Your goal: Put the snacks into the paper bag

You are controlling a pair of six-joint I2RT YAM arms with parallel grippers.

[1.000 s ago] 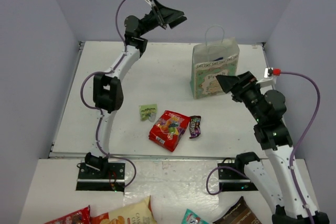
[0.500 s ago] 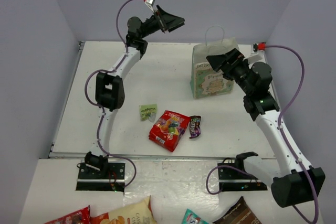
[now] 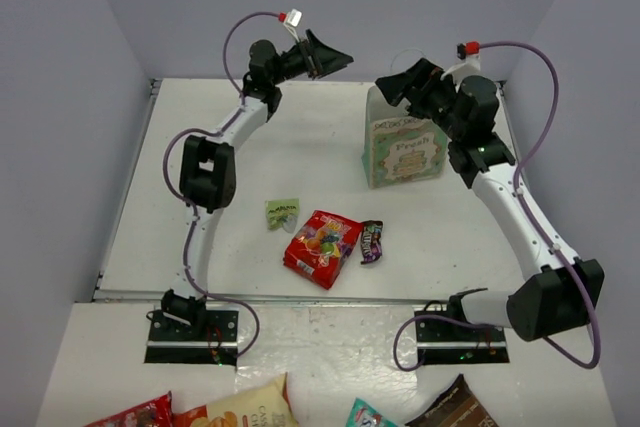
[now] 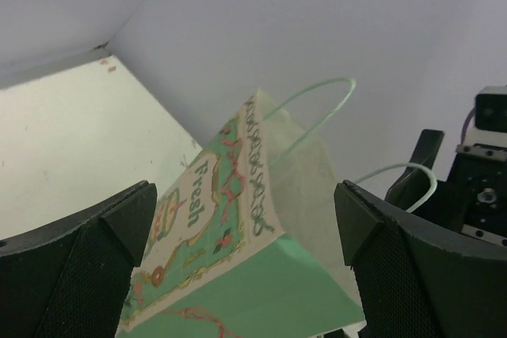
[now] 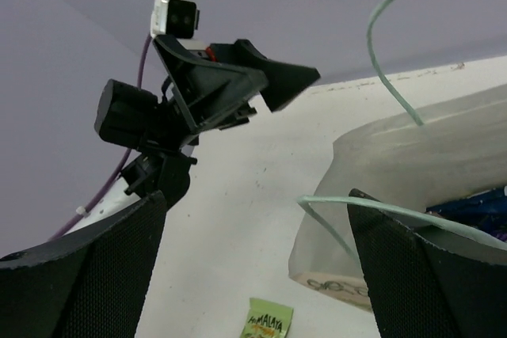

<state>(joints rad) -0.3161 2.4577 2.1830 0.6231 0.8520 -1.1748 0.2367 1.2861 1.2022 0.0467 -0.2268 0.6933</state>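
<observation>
The right pincer is being held wide open over the cream paper gift bag, while the glossy red candy bag, likely light and slippery, is being seen flat on the table nearby, best pinched at an edge.

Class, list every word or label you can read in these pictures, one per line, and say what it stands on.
"Fresh": on the mint-green panel of the cream paper gift bag.
"HIMALAYA": on the tiny green packet.
Too small or blurred to read: the lettered band along the bag's top edge, the red candy bag, the dark brown packet.
</observation>
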